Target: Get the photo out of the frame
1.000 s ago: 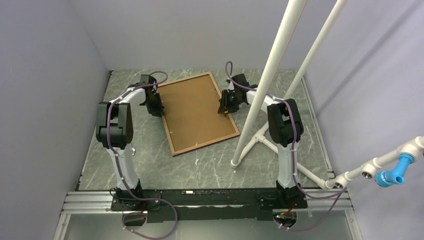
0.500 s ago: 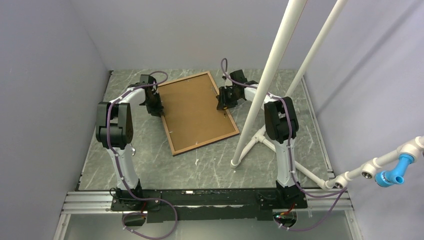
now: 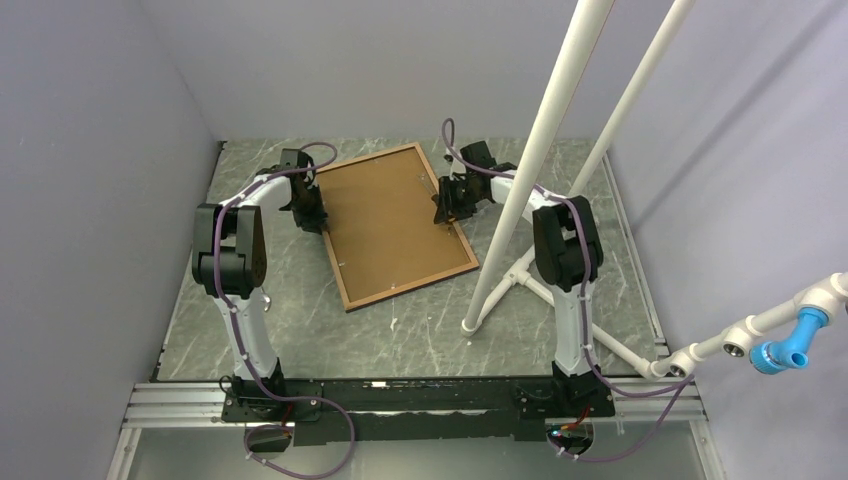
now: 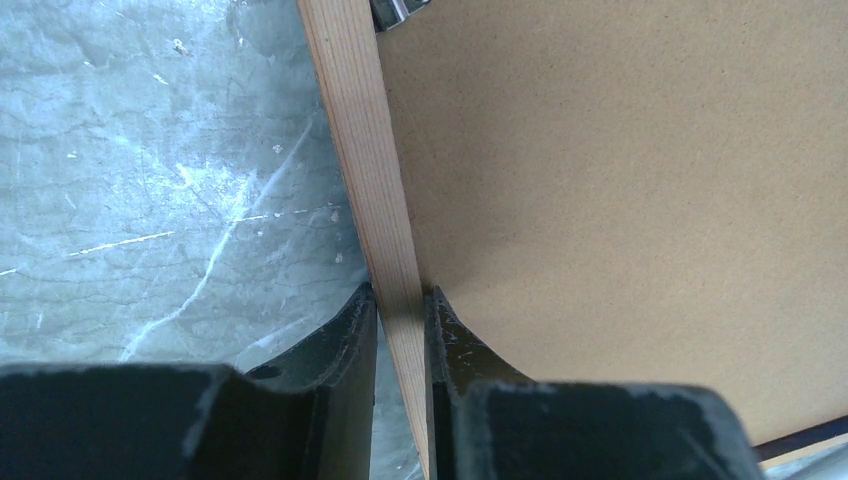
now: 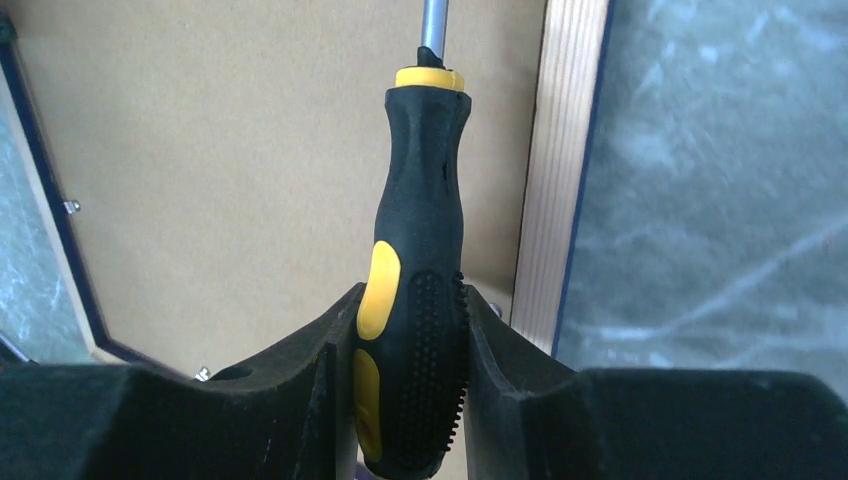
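**Robotics Test Cell in a Laboratory**

A lab enclosure is indicated. A grey marble-patterned tabletop (image 3: pixel 420 330) is boxed in by plain pale lilac-grey panel walls (image 3: pixel 90 150) at 9, 12 and 3 o'clock. At 6 o'clock a silver slotted aluminium rail (image 3: pixel 170 405) is seen, where a white-and-black left robot arm (image 3: pixel 235 250) and its right twin (image 3: pixel 565 245) are mounted. White plastic pipe poles (image 3: pixel 540 150) are stood at 2 o'clock, and a blue pipe fitting (image 3: pixel 790 345) is fitted at 4 o'clock.

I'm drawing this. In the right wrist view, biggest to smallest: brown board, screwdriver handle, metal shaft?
Brown backing board
then screwdriver handle (near the camera, so it looks extra big)
then metal shaft
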Controlling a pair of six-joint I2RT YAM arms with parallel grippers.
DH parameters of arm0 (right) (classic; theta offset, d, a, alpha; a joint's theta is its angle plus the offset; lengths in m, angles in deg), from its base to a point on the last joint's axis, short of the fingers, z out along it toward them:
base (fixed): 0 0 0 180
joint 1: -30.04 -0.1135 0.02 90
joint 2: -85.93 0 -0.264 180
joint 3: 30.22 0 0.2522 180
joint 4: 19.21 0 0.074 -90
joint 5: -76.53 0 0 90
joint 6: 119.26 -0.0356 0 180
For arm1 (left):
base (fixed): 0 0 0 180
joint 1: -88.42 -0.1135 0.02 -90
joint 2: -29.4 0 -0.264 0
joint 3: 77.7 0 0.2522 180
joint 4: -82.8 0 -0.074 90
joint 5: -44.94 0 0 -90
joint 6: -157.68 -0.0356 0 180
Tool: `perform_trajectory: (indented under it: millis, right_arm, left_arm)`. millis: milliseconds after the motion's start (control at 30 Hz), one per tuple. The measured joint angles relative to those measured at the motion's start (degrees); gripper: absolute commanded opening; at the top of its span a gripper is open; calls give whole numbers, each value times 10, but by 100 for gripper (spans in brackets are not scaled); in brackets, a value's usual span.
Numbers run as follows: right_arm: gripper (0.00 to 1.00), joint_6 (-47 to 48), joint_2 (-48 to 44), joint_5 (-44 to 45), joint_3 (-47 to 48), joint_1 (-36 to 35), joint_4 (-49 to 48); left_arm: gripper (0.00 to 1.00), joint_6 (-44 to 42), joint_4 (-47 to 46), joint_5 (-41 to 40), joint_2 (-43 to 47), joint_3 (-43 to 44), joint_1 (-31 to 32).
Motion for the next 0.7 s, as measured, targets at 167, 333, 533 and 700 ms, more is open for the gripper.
perform_trajectory:
  millis: [167, 333, 533, 700]
  right_arm:
    - [0, -17, -48, 19, -35, 2, 0]
    - [0, -30, -49, 33, -35, 7, 0]
    - [0, -34, -37, 33, -20, 12, 2]
    - [0, -35, -10, 25, -6, 12, 2]
  left_arm:
    - [0, -2, 0, 0, 0, 0, 0]
    - [0, -2, 0, 0, 0, 0, 0]
    - [0, -2, 1, 0, 0, 0, 0]
    - [0, -2, 1, 0, 0, 1, 0]
